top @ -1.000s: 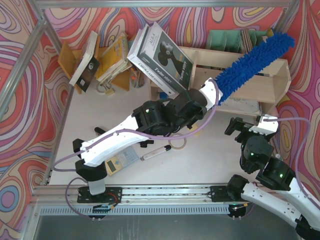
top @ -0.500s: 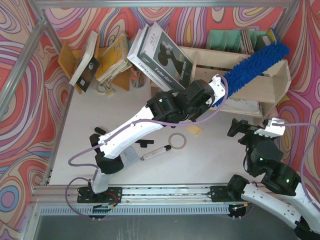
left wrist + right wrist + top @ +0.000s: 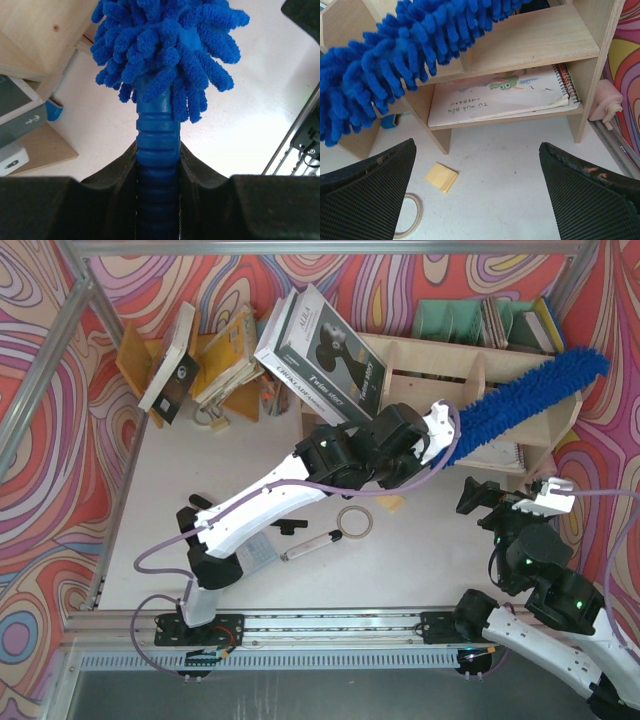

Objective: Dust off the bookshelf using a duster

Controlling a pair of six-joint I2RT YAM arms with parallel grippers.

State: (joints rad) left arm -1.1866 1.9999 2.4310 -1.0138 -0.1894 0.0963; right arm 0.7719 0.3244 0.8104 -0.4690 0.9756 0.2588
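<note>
the left wrist view alone shows the left jaws clenched on the duster's (image 3: 158, 135) ribbed handle. the right wrist view shows its fluffy head crossing the bookshelf (image 3: 545, 45) above a spiral notebook (image 3: 500, 97). the left arm (image 3: 270, 495) stretches forward-right; the right jaws gape, empty.

A yellow pad (image 3: 441, 177) and a ring (image 3: 419, 210) are seen just ahead-left of the right claw (image 3: 477, 150); a notebook (image 3: 500, 97) is laid flat farther ahead, and a pink item (image 3: 605, 106) ahead-right.
</note>
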